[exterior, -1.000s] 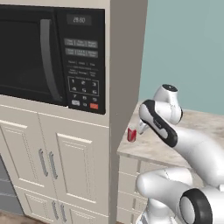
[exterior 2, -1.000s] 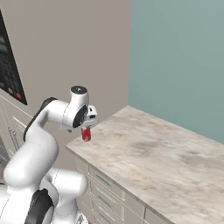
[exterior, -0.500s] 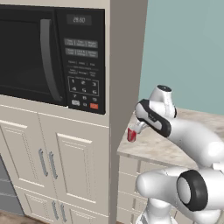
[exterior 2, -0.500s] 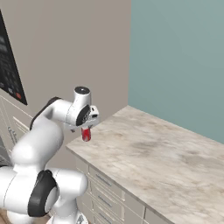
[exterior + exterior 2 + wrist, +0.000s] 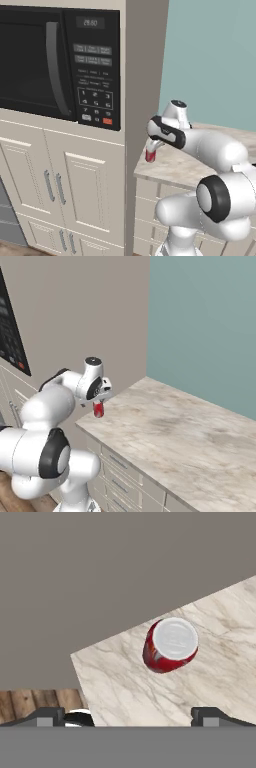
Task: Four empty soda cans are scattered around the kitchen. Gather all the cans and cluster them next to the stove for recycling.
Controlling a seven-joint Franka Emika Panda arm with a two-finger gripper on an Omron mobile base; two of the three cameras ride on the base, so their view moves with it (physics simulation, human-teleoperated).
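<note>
Red can [image 5: 169,644] near counter [image 5: 190,431] corner, tall cabinet side [image 5: 75,321] close behind, open counter rightward

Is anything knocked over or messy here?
No, nothing stands out. The red can stands upright on the counter near its corner by the cabinet wall, nothing spilled. The open gripper hangs just above it.

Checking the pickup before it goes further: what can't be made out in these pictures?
- Left base view: the red can is partly covered from above by the hand; its top is hidden.
- Right base view: the fingers are too small to tell apart above the can.
- Hand view: the counter is cut by the frame's right edge.
</note>
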